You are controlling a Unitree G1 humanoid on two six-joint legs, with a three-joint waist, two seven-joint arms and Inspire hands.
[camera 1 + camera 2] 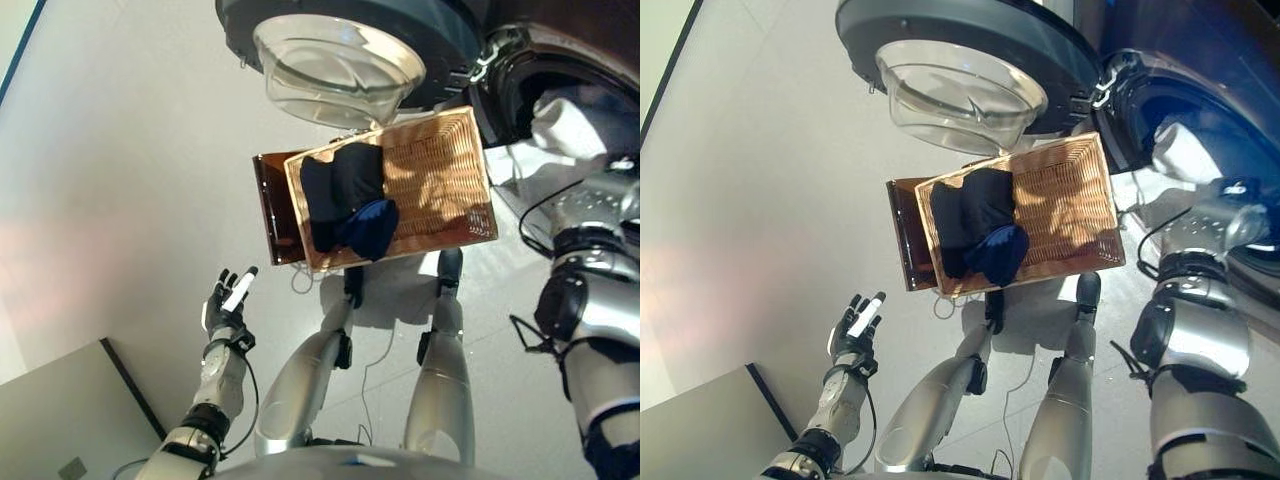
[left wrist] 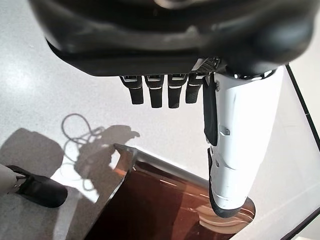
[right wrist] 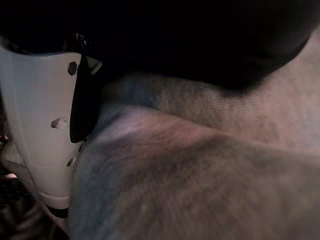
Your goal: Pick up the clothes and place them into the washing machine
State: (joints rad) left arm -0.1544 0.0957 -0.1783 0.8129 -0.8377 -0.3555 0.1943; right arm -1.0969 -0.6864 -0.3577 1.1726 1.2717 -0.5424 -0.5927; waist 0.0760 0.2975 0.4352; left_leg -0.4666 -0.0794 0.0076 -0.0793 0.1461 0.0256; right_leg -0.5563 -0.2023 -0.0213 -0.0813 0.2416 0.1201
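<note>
Clothes (image 1: 348,200) fill half the basket (image 1: 440,175); left hand (image 1: 227,300) fingers spread, right hand's fingers seemingly hidden.

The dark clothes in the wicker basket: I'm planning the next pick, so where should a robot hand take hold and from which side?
Probably at the raised blue bunch at the near end of the dark clothes, coming from above. The pile lies loose in the left half of the open-topped wicker basket, whose walls block a sideways approach. The left robot hand hangs open, nearest.
</note>
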